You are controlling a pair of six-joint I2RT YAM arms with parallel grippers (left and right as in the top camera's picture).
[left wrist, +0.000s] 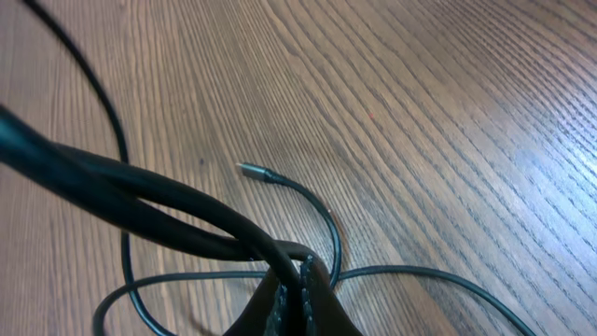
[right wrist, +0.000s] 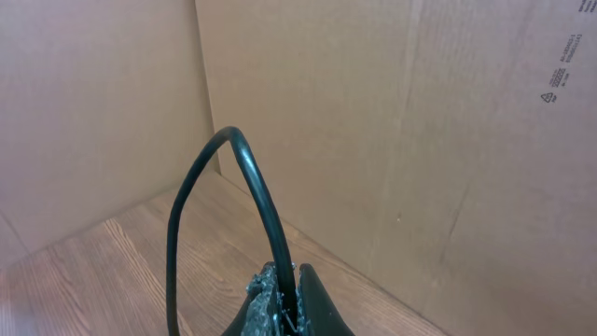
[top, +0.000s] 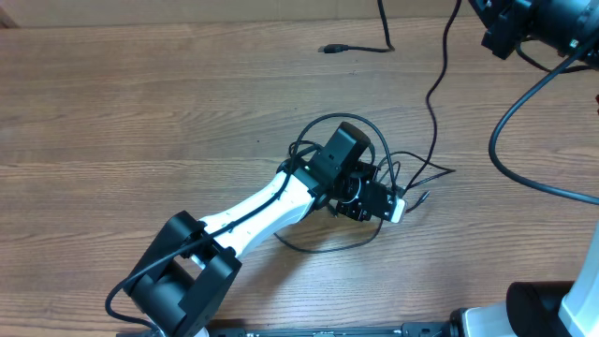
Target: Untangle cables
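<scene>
Black strands (left wrist: 177,219) cross my left gripper (left wrist: 297,289), clamped tight on the cables (top: 409,178) knotted on the surface (top: 140,112); my right gripper (right wrist: 291,299) pinches one cord (right wrist: 258,191) aloft, presumably to draw it free.

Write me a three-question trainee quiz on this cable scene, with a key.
1. True or false: the right gripper is shut on a cable.
2. In the left wrist view, the loose plug is: A) lying on the table; B) clamped in the left gripper; C) hanging in the air.
3. In the right wrist view, what material is the wall behind the table?
Key: 1 true; 2 A; 3 cardboard.
</scene>
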